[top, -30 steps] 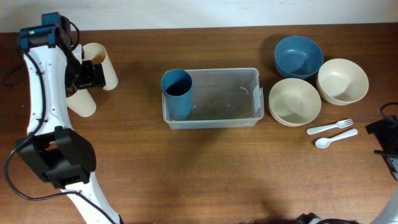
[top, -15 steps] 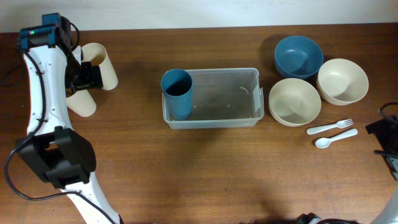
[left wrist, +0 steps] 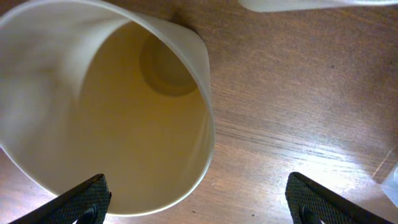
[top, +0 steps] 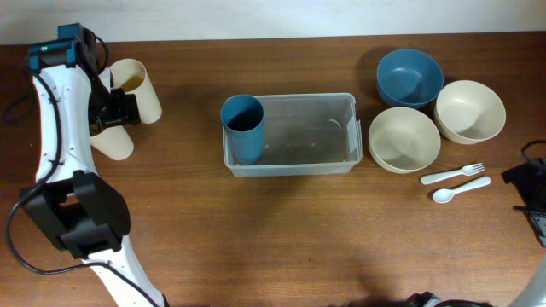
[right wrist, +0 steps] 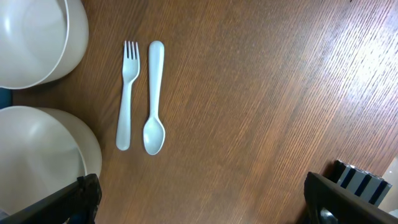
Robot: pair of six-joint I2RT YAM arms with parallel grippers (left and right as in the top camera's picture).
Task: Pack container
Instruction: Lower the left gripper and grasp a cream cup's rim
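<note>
The clear plastic container sits mid-table with a blue cup standing in its left end. Two cream cups stand upright at the far left: one by the left gripper and one below it. My left gripper is open, over the lower cream cup's mouth, which sits between the fingers without being held. My right gripper is open and empty at the right edge, beside a white fork and spoon.
A blue bowl and two cream bowls stand right of the container. The fork and spoon lie in front of them. A black object sits by the right gripper.
My left gripper has shifted slightly to the left and down along the lower cream cup. Nothing else has moved.
</note>
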